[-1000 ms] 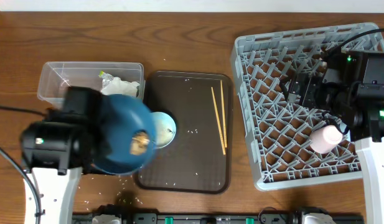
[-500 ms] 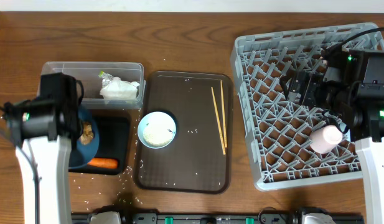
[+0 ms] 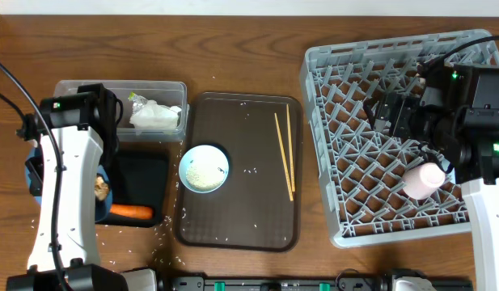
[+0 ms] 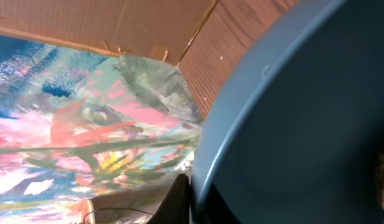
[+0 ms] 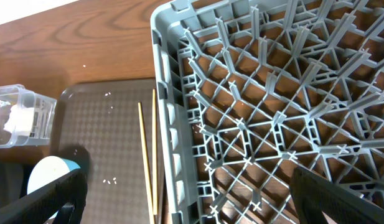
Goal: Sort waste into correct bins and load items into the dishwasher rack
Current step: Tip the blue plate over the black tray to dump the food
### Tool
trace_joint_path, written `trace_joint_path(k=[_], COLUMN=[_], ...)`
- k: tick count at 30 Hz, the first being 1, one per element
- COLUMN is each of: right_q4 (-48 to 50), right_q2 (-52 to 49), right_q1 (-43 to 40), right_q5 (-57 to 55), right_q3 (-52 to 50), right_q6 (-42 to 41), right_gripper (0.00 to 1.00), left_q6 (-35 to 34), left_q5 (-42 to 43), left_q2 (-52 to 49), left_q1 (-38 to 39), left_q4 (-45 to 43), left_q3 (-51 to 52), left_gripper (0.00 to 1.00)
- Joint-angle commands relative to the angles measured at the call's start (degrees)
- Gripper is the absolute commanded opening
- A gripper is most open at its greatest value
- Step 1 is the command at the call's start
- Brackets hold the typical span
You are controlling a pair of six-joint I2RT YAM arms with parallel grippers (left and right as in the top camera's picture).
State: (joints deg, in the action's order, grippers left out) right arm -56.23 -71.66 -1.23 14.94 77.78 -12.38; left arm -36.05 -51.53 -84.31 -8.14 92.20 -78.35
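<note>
- The large square grey plastic dishwasher rack (image 3: 315, 121) fills the right of the table. My right gripper (image 5: 188, 180) hangs over it, fingers spread wide, holding nothing.
- The flat dark brown serving tray (image 3: 249, 212) lies in the middle, between the bins and the rack.
- The large dark blue bowl-like plate (image 4: 291, 112) is at the far left, tipped steeply over the black tray and mostly hidden under my left arm from above. I judge it heavy, rigid, slick and breakable, with the rim the only real hold. My left gripper (image 4: 193, 202) is on that rim. One dark finger shows on each side of the edge, so I read it as pinched onto the plate.
- The clear plastic rectangular tub (image 3: 120, 82) sits behind the black tray, with the crumpled white wrappers (image 3: 156, 115) inside.
- The shallow black rectangular tray (image 3: 148, 174) has the orange carrot (image 3: 133, 212) at its near edge.
- The small light blue bowl (image 3: 205, 153) rests on the serving tray's left side with white rice (image 3: 203, 172) in it. It looks light but slippery, so I would take it by the rim and keep it level.
- The pink cup (image 3: 424, 179) lies in the rack by my right arm.
- The two thin wooden chopsticks (image 3: 286, 153) lie side by side on the serving tray. They look stiff, light and likely to roll, so I would pinch across both at mid-length.
- The small brown food lump (image 3: 99, 190) sits on the plate beside my arm. It looks soft and likely to slide off.
</note>
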Motion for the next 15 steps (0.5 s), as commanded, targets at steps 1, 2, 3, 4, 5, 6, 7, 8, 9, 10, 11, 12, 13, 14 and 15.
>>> trace_joint_path(k=[1,2,3,4,5,6,7,8,9,10,11,12,13,14,15], right_q4=[0.1,0.1,0.2,0.1,0.1,0.1,0.1,0.1,0.1,0.0,-0.1,-0.1,0.0,0.0,0.2], right_q2=[0.0,0.0,0.0,0.0,0.0,0.0,0.0,0.0,0.0,0.0,0.0,0.0,0.0,0.0,0.0], right_q1=[0.5,0.5,0.5,0.5,0.5,0.5,0.5,0.5,0.5,0.5,0.5,0.5,0.5,0.5,0.5], right_q5=[-0.1,-0.1,-0.1,-0.1,-0.1,-0.1,-0.1,-0.1,-0.1,-0.1,-0.1,-0.1,0.1,0.1,0.1], right_q3=[0.1,0.1,0.1,0.1,0.1,0.1,0.1,0.1,0.1,0.1,0.1,0.1,0.1,0.1,0.1], right_q6=[0.2,0.2,0.2,0.2,0.2,0.2,0.2,0.2,0.2,0.2,0.2,0.2,-0.3,-0.7,-1.0], right_gripper=[0.97,0.98,0.97,0.97,0.97,0.97,0.98,0.97,0.97,0.97,0.97,0.97,0.97,0.97,0.97], left_q6=[-1.3,-1.3,-1.3,-1.1,-1.2,-1.1,0.4,3.6,4.9,4.9,5.1,6.1,7.1,5.3,3.9], left_q5=[-3.6,-3.6,-3.7,-3.7,-3.7,-3.6,-3.6,-3.0,-2.0,-2.8,-5.1,-6.7,-7.0,-6.8,-6.8], left_q2=[0.3,0.3,0.3,0.3,0.3,0.2,-0.2,-0.5,-0.8,-1.0,-1.3,-1.5,-1.5,-1.2,-0.9], left_q1=[0.1,0.1,0.1,0.1,0.1,0.1,-0.2,-0.2,0.1,0.3,0.4,0.4,0.6,1.0,1.4], left_q4=[0.3,0.0,-0.1,-0.2,-1.4,-3.9,-6.0,-7.0,-7.3,-7.3,-6.9,-6.1,-5.1,-5.5,-6.8], left_q3=[-0.2,-0.2,-0.2,-0.2,-0.2,-0.2,-0.2,-0.3,-0.6,-0.5,-0.3,-0.4,-0.9,-1.1,-1.1], left_gripper=[0.06,0.06,0.06,0.07,0.06,0.06,0.06,0.06,0.06,0.06,0.06,0.06,0.06,0.06,0.06])
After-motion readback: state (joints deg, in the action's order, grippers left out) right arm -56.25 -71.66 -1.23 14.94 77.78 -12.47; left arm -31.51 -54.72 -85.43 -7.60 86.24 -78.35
